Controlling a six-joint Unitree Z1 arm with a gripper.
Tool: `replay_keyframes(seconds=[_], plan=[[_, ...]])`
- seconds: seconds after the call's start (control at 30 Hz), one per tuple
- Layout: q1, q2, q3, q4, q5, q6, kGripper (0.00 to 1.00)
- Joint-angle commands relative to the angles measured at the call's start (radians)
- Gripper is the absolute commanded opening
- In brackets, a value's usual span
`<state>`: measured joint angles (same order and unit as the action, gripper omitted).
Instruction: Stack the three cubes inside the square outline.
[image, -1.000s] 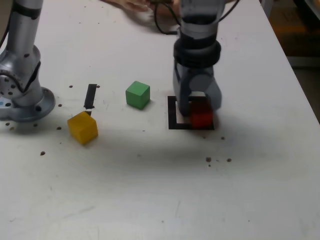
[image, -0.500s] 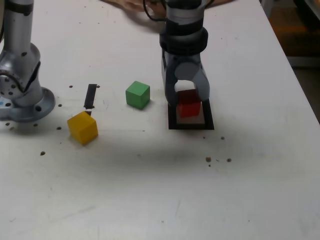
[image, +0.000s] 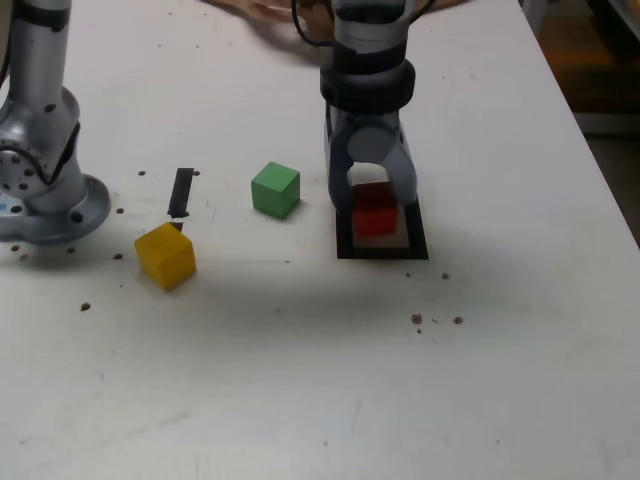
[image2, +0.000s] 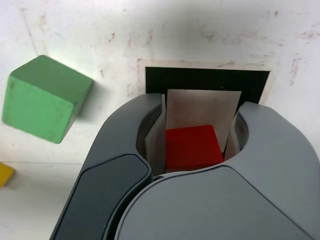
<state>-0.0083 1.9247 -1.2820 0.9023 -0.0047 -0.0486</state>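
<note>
White counter (image: 300, 380) with tape, specks and a cable

A short black tape strip (image: 181, 192) lies on the counter toward the exterior view's left, with small dark specks (image: 436, 320) scattered around it and nearer the front. The wrist view shows faint brownish stains (image2: 210, 35) on the white surface. A black cable (image: 306, 28) loops at the far edge, beside a person's hand (image: 262, 9). Dark floor (image: 600, 60) shows past the counter's right edge.
</note>
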Motion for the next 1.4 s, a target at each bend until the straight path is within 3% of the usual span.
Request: replay_keyframes(seconds=[0.0,0.67,0.97,1.2,1.37], plan=[[0.003,0.002,0.005,-0.009,0.002,0.001,0.09],[0.014,0.011,0.040,-0.045,0.000,0.000,0.47],[0.014,0.011,0.057,-0.068,-0.009,0.006,0.73],[0.014,-0.001,0.071,-0.083,-0.011,0.010,0.82],[0.014,-0.041,0.068,-0.088,0.017,0.010,0.84]])
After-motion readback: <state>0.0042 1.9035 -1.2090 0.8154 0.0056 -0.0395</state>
